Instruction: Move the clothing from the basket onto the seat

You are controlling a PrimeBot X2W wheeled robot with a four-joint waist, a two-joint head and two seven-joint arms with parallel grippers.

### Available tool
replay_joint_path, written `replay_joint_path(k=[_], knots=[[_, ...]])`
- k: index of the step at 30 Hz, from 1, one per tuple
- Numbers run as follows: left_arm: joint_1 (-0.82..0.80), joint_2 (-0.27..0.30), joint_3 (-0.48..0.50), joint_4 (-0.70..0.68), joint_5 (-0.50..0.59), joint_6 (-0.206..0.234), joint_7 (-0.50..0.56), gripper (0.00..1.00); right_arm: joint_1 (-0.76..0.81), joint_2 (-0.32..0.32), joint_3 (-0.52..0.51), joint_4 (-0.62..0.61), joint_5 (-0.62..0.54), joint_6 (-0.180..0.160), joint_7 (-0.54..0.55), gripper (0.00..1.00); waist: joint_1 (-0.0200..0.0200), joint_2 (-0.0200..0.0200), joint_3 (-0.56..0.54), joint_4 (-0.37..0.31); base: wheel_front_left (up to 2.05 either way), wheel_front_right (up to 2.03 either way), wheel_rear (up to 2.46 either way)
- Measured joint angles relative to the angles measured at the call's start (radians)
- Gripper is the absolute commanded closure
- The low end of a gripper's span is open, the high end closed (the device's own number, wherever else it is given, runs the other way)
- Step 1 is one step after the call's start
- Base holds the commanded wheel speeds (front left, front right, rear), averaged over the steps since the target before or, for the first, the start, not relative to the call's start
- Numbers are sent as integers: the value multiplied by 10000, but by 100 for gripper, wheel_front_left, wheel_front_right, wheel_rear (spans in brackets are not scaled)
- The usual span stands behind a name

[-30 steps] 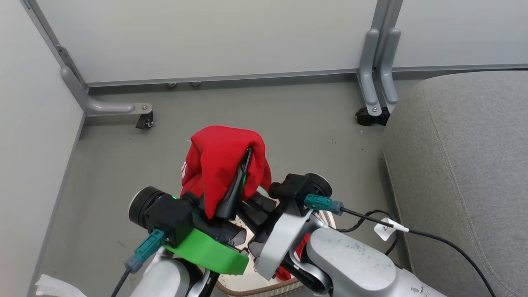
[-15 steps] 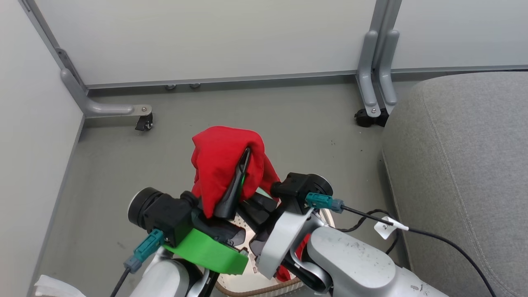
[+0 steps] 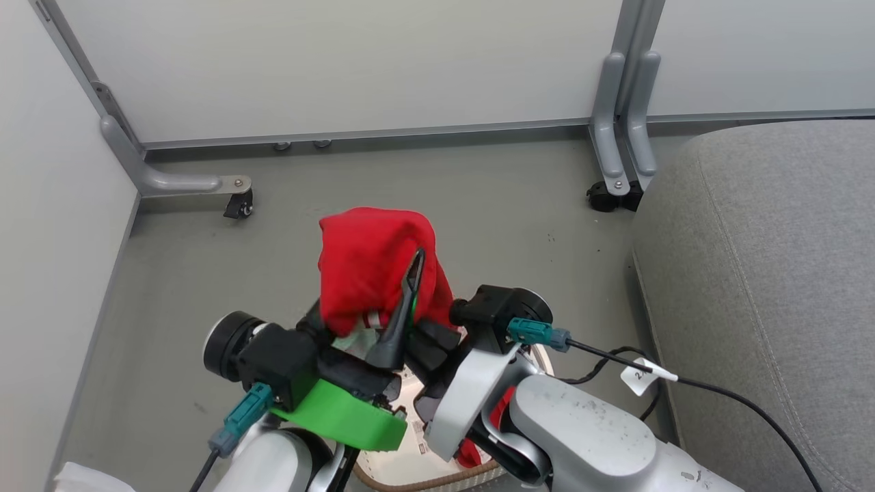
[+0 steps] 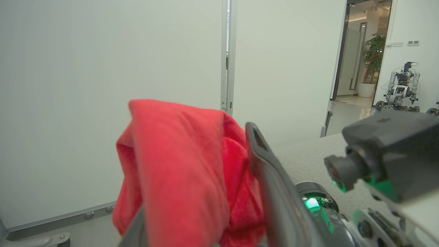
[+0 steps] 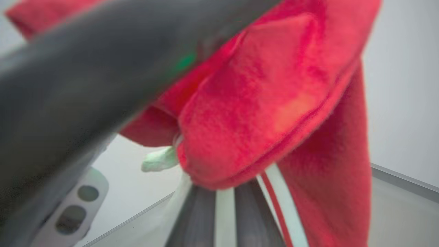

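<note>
A red piece of clothing [image 3: 372, 263] hangs bunched in the air above the basket [image 3: 424, 482], whose brown rim shows at the bottom edge. My left gripper [image 3: 376, 270] is open: one dark finger [image 4: 264, 171] shows against the cloth [image 4: 178, 171], while the other is buried under it. My right gripper [image 3: 417, 321] reaches in from the right, its two fingers [image 5: 253, 219] close together and shut on the clothing's [image 5: 260, 103] lower folds by a white stripe. More red fabric [image 3: 470, 452] lies in the basket under my right forearm. The grey seat [image 3: 765, 287] is at the right.
White partition walls stand behind and to the left on grey feet with castors [image 3: 239, 201] [image 3: 612, 195]. Between them and the seat is grey floor [image 3: 519, 205]. A black cable with a white tag [image 3: 642, 377] trails from my right wrist. Another robot [image 4: 399, 85] stands far off beside a doorway.
My left gripper's jaws have spread apart, the visible finger swinging right. The red cloth has slackened over it and a white stripe now shows beneath. The right gripper has stayed shut.
</note>
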Motion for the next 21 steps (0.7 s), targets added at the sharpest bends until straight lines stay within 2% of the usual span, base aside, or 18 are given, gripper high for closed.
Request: replay_joint_path(k=[8,21], knots=[[-37,186,226,-25,460,554,-247,0,-2,0,-198,13,-84,0,-2,100,0,0,-8,14,0,0,0],[167,560,324,-75,410,608,-238,0,-1,4,-819,247,-428,0,-6,100,0,0,50,-7,0,0,0]])
